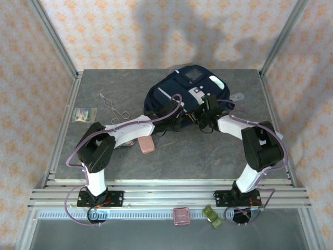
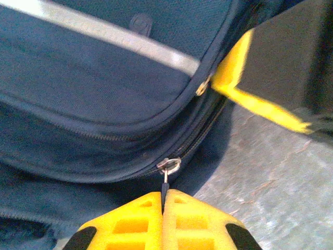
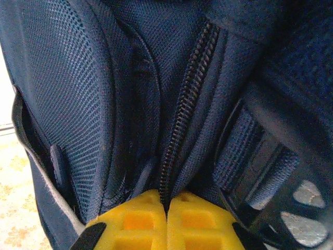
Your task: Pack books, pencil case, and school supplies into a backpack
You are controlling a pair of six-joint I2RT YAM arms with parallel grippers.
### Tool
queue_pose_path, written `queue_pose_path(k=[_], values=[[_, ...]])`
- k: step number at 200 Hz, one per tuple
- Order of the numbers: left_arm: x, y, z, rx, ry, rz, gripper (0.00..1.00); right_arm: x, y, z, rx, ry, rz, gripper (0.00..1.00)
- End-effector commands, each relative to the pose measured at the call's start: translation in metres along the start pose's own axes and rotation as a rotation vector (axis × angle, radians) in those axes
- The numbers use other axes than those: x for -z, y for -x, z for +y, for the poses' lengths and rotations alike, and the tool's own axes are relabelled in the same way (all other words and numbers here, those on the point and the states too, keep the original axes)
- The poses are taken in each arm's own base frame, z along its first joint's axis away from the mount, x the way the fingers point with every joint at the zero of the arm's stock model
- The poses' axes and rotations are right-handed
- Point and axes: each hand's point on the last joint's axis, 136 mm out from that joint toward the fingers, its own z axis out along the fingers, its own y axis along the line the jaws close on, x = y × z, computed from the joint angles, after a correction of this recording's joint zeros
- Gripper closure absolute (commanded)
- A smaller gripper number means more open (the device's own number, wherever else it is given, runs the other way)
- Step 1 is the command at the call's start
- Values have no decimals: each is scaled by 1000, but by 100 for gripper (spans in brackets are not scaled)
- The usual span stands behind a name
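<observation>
Nothing is confirmed as packed yet.

- Left claw (image 2: 163,197): the fingers are pressed together and the zip pull (image 2: 167,166) of the backpack (image 1: 182,88) is pinched between the tips. The bag's side lies directly ahead of the claw. No open mouth can be made out, so unzipping is judged barely begun.
- Pencil case (image 1: 146,144): it lies on the table behind the left claw, toward the arm bases, just beside the forearm and apart from the backpack. It is still to be packed.
- Right claw (image 3: 166,197): the fingers are closed together at the near end of a zip track, with mesh panels rising ahead. Whether cloth is caught between the tips cannot be told. The claw is judged to be bracing the bag.
- Clear packet (image 1: 238,97): it is noted beyond and to the right of the right claw, on the table just beside the backpack.
- Books: whether they are inside cannot be told.
- Left to do: the zip is to be drawn open, then the pencil case and supplies loaded.
</observation>
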Motion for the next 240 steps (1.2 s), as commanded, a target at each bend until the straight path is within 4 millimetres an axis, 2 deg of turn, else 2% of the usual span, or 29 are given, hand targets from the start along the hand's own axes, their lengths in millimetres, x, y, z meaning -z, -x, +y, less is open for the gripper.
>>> queue_pose_path(k=[1,16,48,69,89,114,147,178,205,227,230,240], values=[[8,-5,54,-1,157,0,100,17,24,9,35,23,-127,100],[13,-5,61,10,140,-1,100,18,23,8,39,26,-123,100],[20,6,26,-8,-36,-19,100,14,18,8,40,34,-97,100],[17,8,17,-10,-80,-5,100,14,17,8,36,39,-96,100],[8,1,14,-24,-92,42,88,14,17,8,38,35,-96,100],[-4,-6,16,-27,-67,84,79,14,17,9,39,36,-97,100],[-14,-10,20,-34,-38,109,73,13,17,9,34,40,-93,100],[-15,-8,21,-20,-27,116,64,12,15,10,41,43,-85,100],[-7,4,13,19,-70,76,47,13,10,12,50,56,-75,100],[-8,9,15,35,-47,102,44,14,7,14,52,72,-65,100],[-16,2,16,35,-37,127,44,14,6,14,53,72,-64,100],[-20,-1,17,39,-23,142,44,15,4,14,57,75,-62,100]])
